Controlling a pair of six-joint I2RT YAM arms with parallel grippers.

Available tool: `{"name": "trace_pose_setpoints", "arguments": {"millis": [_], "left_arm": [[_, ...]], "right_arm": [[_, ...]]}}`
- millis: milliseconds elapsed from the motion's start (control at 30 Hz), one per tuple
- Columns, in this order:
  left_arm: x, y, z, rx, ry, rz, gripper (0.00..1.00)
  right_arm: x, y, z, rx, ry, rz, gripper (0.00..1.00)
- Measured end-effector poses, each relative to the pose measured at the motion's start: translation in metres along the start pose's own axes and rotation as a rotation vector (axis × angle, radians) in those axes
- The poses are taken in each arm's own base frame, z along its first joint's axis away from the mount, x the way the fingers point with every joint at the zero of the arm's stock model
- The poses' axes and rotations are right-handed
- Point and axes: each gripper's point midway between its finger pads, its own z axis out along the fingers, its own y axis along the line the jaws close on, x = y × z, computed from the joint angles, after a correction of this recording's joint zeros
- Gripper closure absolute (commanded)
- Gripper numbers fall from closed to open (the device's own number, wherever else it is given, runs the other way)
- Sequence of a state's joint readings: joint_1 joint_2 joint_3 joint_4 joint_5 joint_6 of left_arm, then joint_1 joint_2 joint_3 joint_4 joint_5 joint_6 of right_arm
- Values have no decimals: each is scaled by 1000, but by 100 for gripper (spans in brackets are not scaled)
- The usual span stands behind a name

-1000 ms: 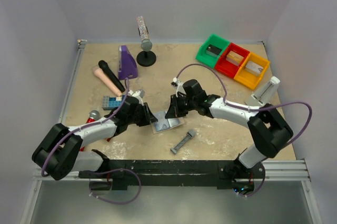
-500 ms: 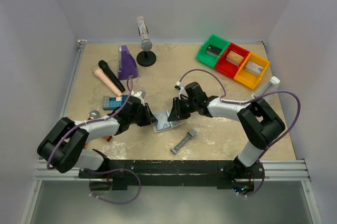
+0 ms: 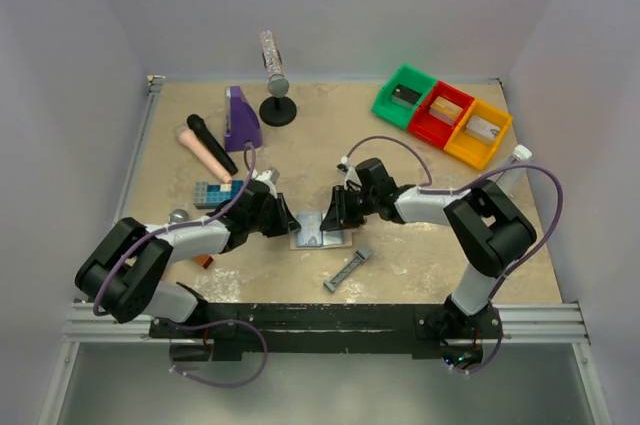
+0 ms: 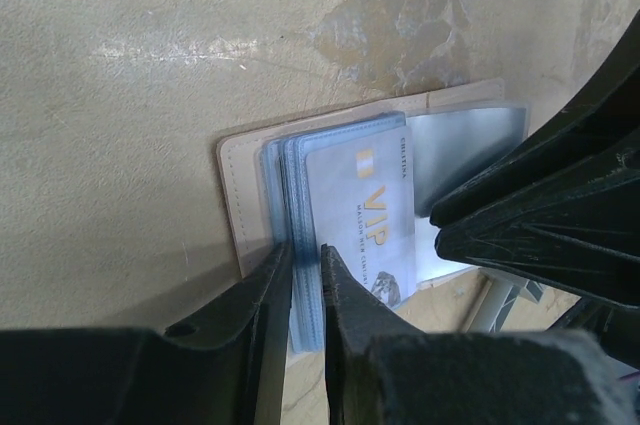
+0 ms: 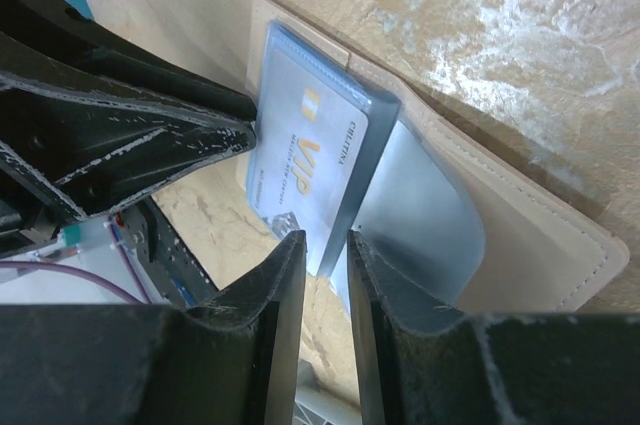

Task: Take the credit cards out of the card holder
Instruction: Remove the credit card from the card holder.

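The card holder [image 3: 318, 231] lies open on the table between my two grippers. In the left wrist view its tan-edged panel [image 4: 240, 195] holds a stack of pale blue sleeves, with a pale grey credit card [image 4: 360, 207] marked VIP on top. My left gripper [image 3: 288, 222] [image 4: 306, 263] is slightly open, astride the edge of that sleeve stack. My right gripper [image 3: 336, 219] [image 5: 327, 245] is at the holder's [image 5: 560, 245] right side. Its jaws stand a narrow gap apart, astride the lower corner of the credit card [image 5: 305, 140] and a raised clear sleeve. The other cards are hidden.
A narrow grey bar tool [image 3: 348, 269] lies just in front of the holder. A blue studded block [image 3: 212, 193] sits to the left. Green [image 3: 404, 95], red [image 3: 440, 113] and yellow [image 3: 478, 132] bins stand at the back right. A purple object [image 3: 241, 117] and a black stand [image 3: 277, 110] are at the back left.
My right gripper has moved down, onto the holder's right side. My left gripper has stayed at the holder's left edge.
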State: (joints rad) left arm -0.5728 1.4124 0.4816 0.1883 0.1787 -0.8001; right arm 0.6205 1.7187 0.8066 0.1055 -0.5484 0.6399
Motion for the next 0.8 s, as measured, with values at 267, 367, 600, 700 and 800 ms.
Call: {"name": "trace_pose_setpoints", "arguments": {"millis": [267, 367, 600, 700, 800], "left_arm": [[-1, -1, 0, 7, -7, 1, 76], [-1, -1, 1, 9, -9, 2, 76], [0, -1, 1, 18, -13, 3, 77], [0, 0, 1, 16, -12, 2, 77], [2, 1, 2, 13, -8, 1, 77]], "right_arm": [[0, 2, 2, -29, -5, 45, 68], [-3, 4, 3, -39, -15, 51, 68], [1, 2, 10, -61, -1, 84, 68], [3, 0, 12, -59, 6, 96, 68], [2, 0, 12, -64, 4, 103, 68]]}}
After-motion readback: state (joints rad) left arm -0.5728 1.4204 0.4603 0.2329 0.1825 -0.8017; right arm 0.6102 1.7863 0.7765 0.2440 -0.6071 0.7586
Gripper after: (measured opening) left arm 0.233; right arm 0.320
